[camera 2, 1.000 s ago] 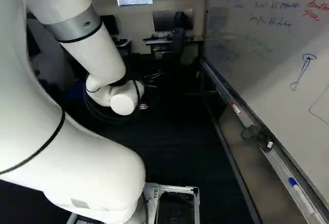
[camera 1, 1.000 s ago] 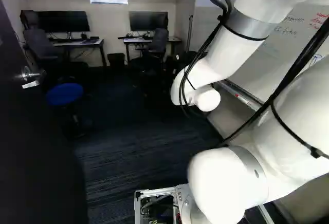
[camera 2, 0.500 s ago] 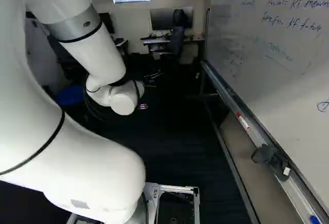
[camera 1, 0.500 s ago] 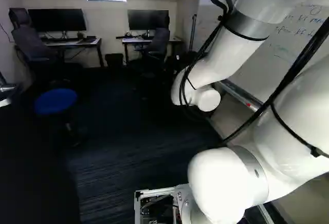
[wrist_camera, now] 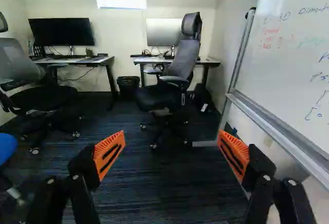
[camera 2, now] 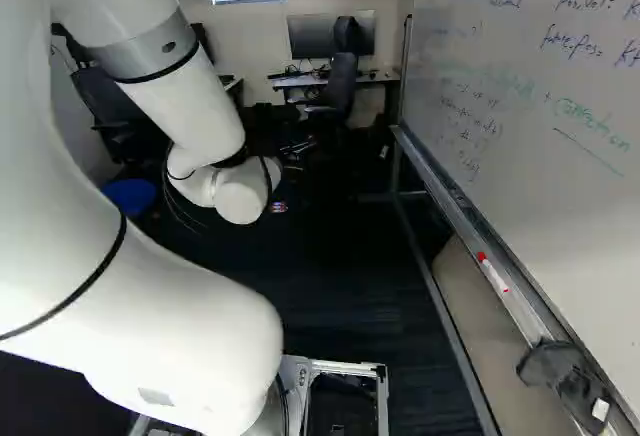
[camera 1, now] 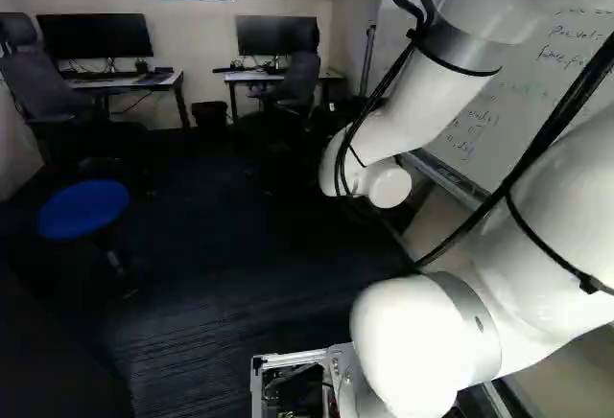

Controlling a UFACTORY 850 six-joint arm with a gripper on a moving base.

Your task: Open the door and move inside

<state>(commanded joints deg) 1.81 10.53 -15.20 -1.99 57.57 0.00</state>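
Two orange-padded jaws stand spread, gripping nothing, as a dark panel, apparently the door (camera 1: 53,360), lies lower left in the left base view, left of the arm (camera 1: 422,102), carpet (camera 1: 221,284) ahead.

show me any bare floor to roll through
Bare carpet lies between the blue stool and the whiteboard's foot, nearer than the wheeled chairs. Crowded: the far desks, with monitors and chairs, and the whiteboard tray, holding a marker and a dark object.
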